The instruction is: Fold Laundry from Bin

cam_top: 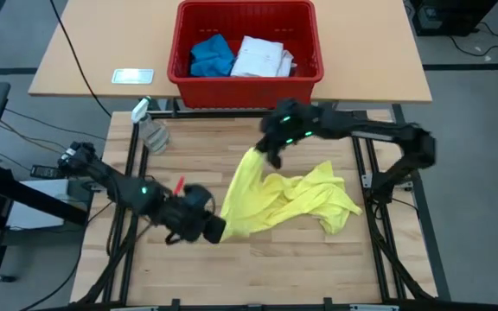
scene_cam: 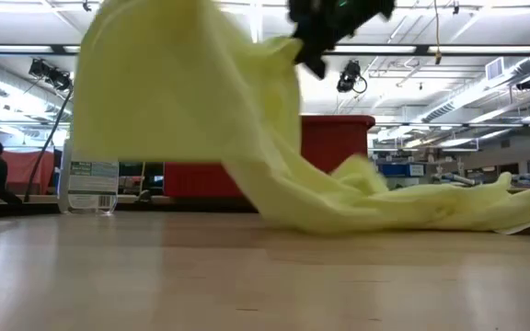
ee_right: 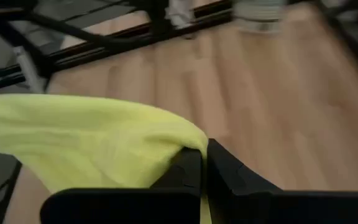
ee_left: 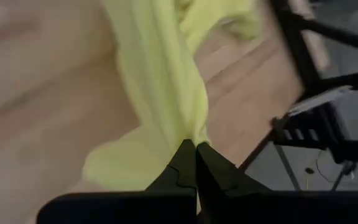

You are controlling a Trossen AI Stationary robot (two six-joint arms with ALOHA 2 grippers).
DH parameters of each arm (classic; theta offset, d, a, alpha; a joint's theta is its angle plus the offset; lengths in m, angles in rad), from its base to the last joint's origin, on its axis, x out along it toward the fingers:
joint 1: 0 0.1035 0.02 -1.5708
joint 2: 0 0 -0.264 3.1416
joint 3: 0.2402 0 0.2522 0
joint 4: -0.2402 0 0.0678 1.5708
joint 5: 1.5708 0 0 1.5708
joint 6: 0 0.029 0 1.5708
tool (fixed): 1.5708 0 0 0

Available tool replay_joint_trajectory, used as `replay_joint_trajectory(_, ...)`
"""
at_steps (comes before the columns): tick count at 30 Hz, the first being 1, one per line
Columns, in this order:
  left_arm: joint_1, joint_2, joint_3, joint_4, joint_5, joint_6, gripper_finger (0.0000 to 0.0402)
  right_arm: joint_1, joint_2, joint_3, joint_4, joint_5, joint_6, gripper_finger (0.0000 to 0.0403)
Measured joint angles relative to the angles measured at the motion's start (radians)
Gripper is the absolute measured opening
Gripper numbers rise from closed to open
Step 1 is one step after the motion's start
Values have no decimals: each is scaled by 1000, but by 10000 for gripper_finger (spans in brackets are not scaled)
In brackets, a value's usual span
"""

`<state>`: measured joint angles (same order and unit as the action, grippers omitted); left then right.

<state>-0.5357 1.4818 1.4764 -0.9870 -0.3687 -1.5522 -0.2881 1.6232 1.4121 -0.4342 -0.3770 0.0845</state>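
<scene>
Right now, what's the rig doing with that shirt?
Both arms have the yellow T-shirt pinched and lifted over the wooden table. The left gripper is shut on one edge near the table's front, the right gripper is shut on another further back. The rest trails on the tabletop, not yet spread flat. The red bin behind holds a blue piece and a white shirt.

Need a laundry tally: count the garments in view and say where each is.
3. Yellow shirt on the table, pinched by the left gripper and right gripper. Blue piece and white shirt in the bin. More may lie hidden beneath them.
</scene>
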Motion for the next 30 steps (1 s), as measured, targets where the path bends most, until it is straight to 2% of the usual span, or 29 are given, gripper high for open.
replay_joint_trajectory(7,-123,-5,-131,-199,0,-325,0,49,267,1,330,-160,136,9)
replay_joint_trajectory(11,-195,-10,-205,-243,49,-474,10,66,388,3,500,-170,287,11)
replay_joint_trajectory(15,-233,-29,-278,-245,103,-544,51,73,454,1,552,-171,385,69)
replay_joint_trajectory(18,-237,-59,-311,-262,121,-553,92,73,441,3,494,-168,394,129)
replay_joint_trajectory(19,-237,-71,-315,-275,121,-554,106,72,430,2,463,-144,384,147)
replay_joint_trajectory(23,-231,-141,-320,-315,93,-542,157,71,339,1,353,77,270,191)
replay_joint_trajectory(27,-216,-200,-319,-266,-115,-481,185,69,238,3,284,248,158,199)
replay_joint_trajectory(30,-149,-198,-322,-187,-167,-320,187,70,175,3,207,273,139,196)
